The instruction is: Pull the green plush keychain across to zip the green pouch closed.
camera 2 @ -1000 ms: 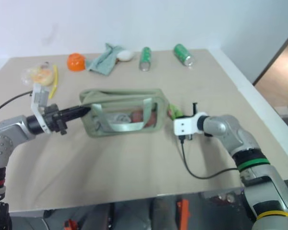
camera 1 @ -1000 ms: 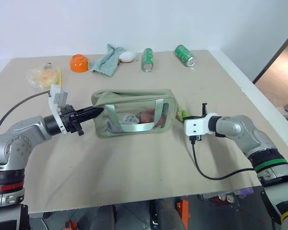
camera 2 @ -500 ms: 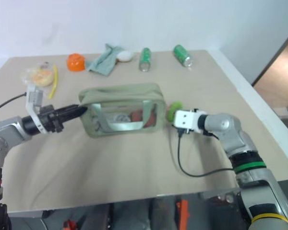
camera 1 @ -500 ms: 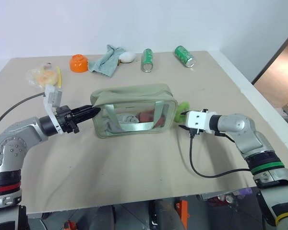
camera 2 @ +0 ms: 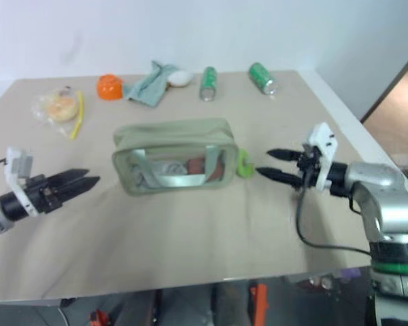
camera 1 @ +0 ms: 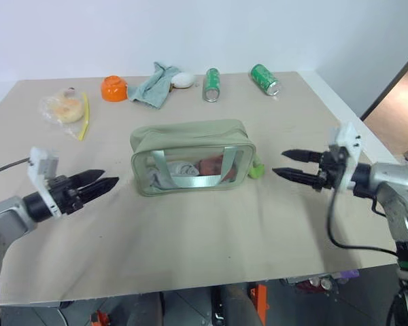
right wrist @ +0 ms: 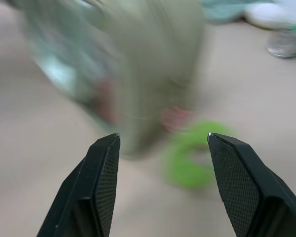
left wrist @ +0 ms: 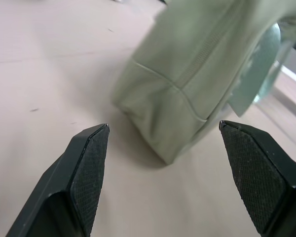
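Observation:
The green pouch (camera 1: 190, 157) sits upright in the middle of the table, its clear side panel toward me and its top looking closed. The green plush keychain (camera 1: 258, 167) lies on the table at the pouch's right end; the right wrist view shows it as a lime ring (right wrist: 192, 154). My left gripper (camera 1: 102, 182) is open, off the pouch's left end with a gap between them. My right gripper (camera 1: 281, 164) is open too, held to the right of the keychain and apart from it. Nothing is between either pair of fingers.
Along the table's far edge lie an orange bowl (camera 1: 113, 89), a grey-green rag (camera 1: 151, 84), a white object (camera 1: 183, 80) and two green cans (camera 1: 211, 84) (camera 1: 264, 79). A plastic bag with food (camera 1: 62, 107) sits far left. The table's right edge (camera 1: 357, 129) runs close to my right arm.
Both grippers have let go and opened. The left one drew back leftward off the pouch's end; the right one released the keychain, pulled away to the right and rolled. The pouch now stands free.

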`<state>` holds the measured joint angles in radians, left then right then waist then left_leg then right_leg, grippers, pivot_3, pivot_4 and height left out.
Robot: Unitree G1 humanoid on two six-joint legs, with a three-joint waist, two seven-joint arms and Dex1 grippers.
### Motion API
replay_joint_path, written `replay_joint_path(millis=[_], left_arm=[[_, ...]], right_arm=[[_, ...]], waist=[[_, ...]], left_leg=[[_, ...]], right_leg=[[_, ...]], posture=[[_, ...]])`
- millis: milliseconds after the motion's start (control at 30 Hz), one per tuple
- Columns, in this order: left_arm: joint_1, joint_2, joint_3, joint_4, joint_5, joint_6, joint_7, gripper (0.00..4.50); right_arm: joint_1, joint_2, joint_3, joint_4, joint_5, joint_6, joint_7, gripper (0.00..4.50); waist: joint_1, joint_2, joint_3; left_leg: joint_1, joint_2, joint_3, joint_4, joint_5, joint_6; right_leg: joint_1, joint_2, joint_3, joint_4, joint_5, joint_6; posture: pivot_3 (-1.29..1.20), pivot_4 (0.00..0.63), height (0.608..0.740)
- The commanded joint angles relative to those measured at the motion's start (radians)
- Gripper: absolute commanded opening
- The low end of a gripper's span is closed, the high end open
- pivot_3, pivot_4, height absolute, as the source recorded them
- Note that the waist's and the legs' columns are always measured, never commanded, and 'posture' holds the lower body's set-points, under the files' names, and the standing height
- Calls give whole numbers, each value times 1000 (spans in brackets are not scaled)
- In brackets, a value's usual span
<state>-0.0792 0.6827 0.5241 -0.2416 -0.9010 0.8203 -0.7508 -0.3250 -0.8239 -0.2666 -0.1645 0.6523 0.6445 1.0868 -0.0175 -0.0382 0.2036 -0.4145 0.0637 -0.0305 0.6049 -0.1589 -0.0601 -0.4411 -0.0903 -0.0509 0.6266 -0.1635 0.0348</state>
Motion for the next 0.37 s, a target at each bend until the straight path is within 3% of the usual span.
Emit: replay_joint_path(millis=[33,367], left_arm=[[14,-44,63,-44,-48,-22,71,3687],[-8,-20,52,50,-46,-49,38,3687]], right_arm=[[47,25,-114,-99,139,95,-72,2900],[31,48,-146,-95,184,111,-207,2900]], waist=[[0,0,0],[-3,1,1]], left_leg=[[0,0,0,2,0,-1],[-9,0,-1,16,-4,-4]], right_leg=[[0,0,0,0,0,0],[0,0,-3,-16,1,1]], posture=[[0,150,740],[0,150,740]])
